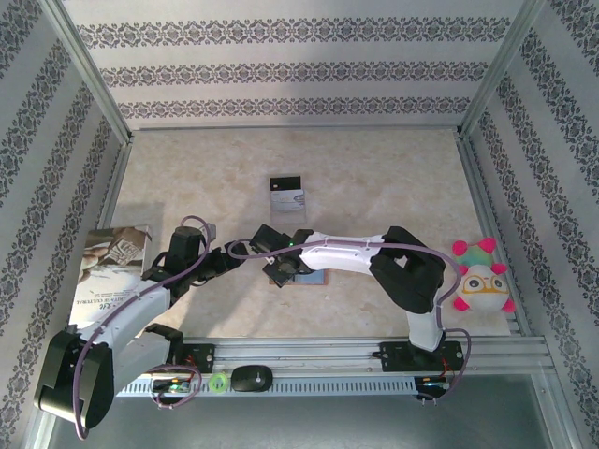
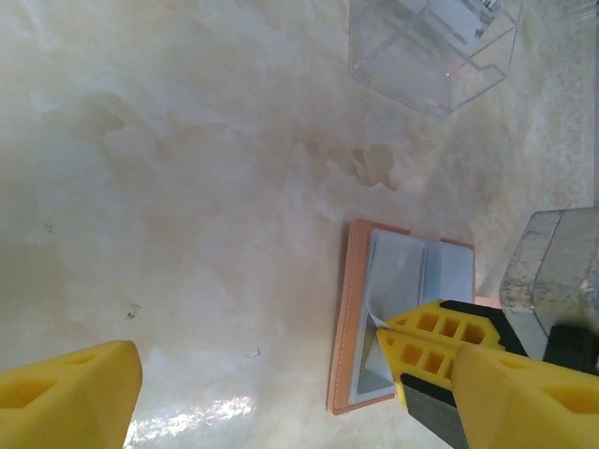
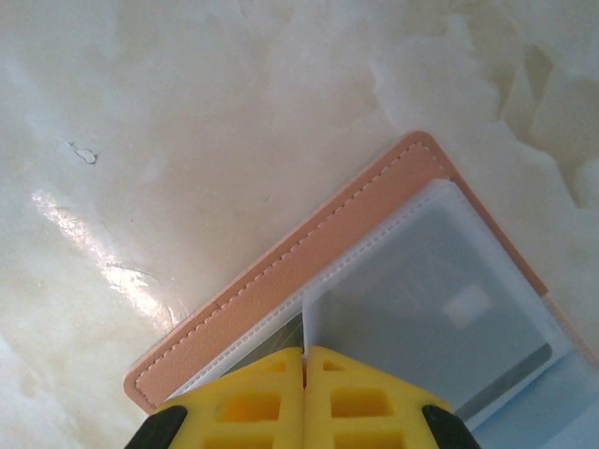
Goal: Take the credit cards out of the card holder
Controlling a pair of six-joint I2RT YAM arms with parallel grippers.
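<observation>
The card holder (image 1: 315, 278) lies open on the table, tan leather with clear sleeves over blue-grey panels (image 2: 344, 318) (image 3: 281, 271). A pale grey credit card (image 3: 440, 337) shows through a sleeve. My right gripper (image 3: 304, 352) is shut on the thin upturned edge of a clear sleeve leaf at the holder's left end. In the left wrist view its tips (image 2: 379, 327) lift that corner. My left gripper (image 2: 299, 402) hovers just left of the holder, jaws wide apart with nothing between them. In the top view it (image 1: 265, 243) sits close beside the right gripper (image 1: 284, 268).
A clear plastic case (image 1: 287, 194) (image 2: 430, 47) stands behind the holder. A magazine (image 1: 112, 257) lies at the left edge and a plush toy (image 1: 482, 278) at the right. A black mouse (image 1: 251, 377) and a green roll (image 1: 218, 382) rest on the front rail.
</observation>
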